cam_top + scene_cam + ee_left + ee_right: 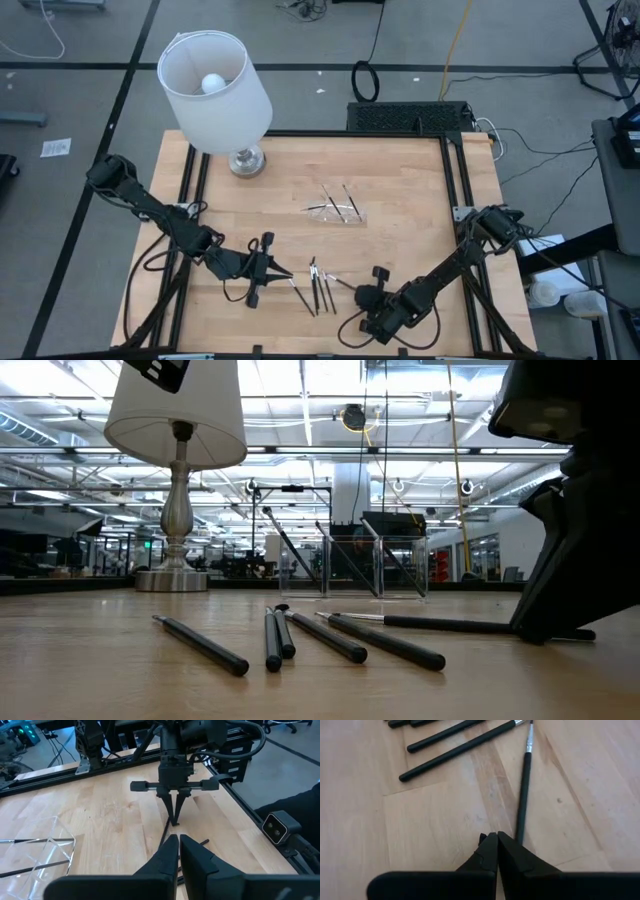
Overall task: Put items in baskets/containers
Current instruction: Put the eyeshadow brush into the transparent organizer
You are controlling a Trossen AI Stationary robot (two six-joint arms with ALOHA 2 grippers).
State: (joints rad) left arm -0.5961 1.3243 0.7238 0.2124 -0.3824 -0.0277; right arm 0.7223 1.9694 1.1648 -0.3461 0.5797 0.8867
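Several thin dark sticks [318,288] with lighter tips lie flat on the wooden table near its front edge; they also show in the low view [330,636]. The clear tray [340,212] sits mid-table with a few sticks leaning inside [290,555]. My right gripper [496,837] is shut, its tips down at the tabletop [545,632] beside the end of one stick [522,805]. My left gripper [176,841] is shut and empty, just left of the sticks [284,275], pointing at my right gripper [174,822]. My right gripper comes slanting down from the table's right. Its shut fingertips are at the tabletop right beside the handle end [520,831] of one stick. The stick lies flat outside the fingers, along one finger's outer side. Whether that finger touches it, I cannot tell.
A white-shaded lamp [215,85] on a metal foot [246,160] stands at the far left corner. Black frame rails [452,190] run along the table's sides. Bare wood lies between the tray and the sticks.
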